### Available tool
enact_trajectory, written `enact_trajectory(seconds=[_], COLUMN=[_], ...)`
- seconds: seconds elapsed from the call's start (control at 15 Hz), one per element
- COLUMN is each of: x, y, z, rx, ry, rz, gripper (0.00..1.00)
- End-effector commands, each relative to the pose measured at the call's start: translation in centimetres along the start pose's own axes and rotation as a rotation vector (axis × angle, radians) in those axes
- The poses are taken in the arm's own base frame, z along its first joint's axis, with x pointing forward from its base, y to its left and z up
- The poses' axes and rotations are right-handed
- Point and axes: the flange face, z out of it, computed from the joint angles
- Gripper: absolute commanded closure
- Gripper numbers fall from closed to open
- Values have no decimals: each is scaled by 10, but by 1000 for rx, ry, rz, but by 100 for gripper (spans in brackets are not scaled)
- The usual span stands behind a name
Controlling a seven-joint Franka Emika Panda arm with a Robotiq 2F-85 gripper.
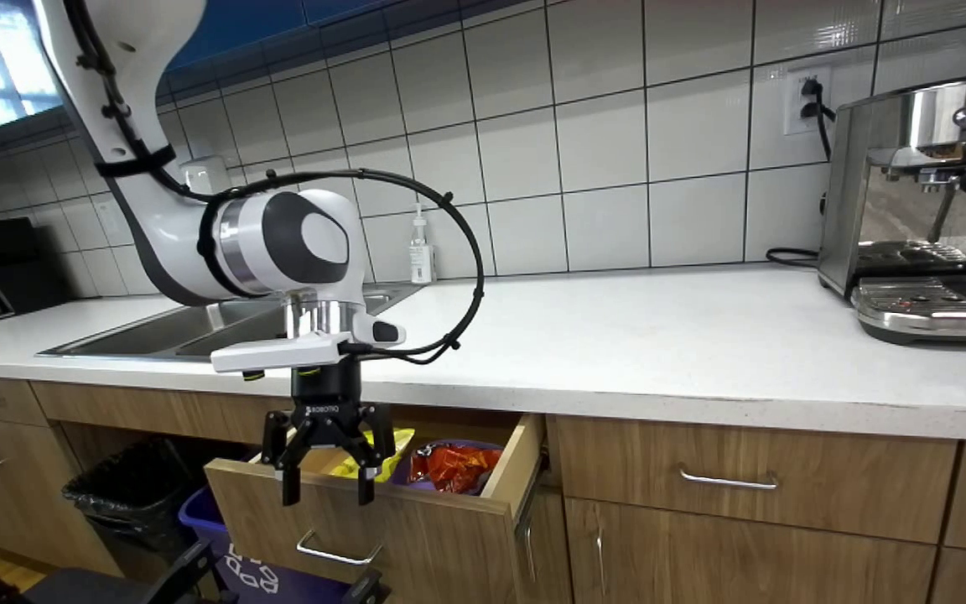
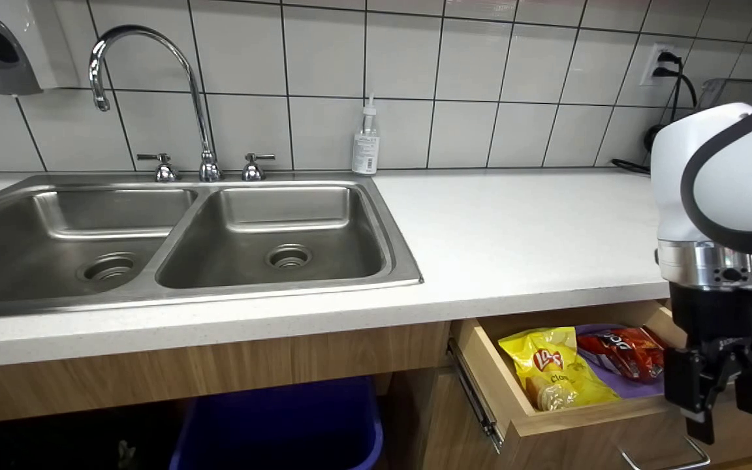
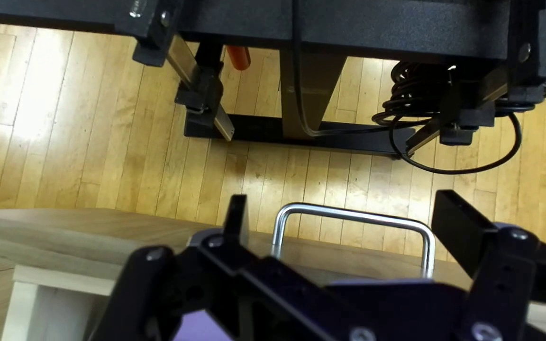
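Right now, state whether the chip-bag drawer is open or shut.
Open: the drawer juts past the counter, baring its metal slide, yellow bag and red bag.

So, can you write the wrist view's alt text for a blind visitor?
An open black robot gripper in the foreground; in its gap shows the U-shaped silver metal handle of a brown wooden drawer. Beyond: a black beamed stand, coiled black cable, yellow wooden floorboards.

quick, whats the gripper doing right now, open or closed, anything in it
Gripper: open, holding nothing, near the pulled-out wooden drawer.
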Motion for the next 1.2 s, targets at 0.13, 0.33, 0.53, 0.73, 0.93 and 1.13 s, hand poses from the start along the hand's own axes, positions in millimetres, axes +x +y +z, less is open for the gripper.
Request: enact_trajectory(seconds=[0.13,0.33,0.53,0.73,0.93,1.13], x=[17,23,29,36,43,50], y=[10,13,16,19,22,24], z=[5,3,-1,-5,-7,-9], rx=[-22,-18,-21,-21,-18,-17], ry=[38,49,73,96,109,119], rz=[26,48,61,75,93,106], gripper=[0,0,0,0,0,0])
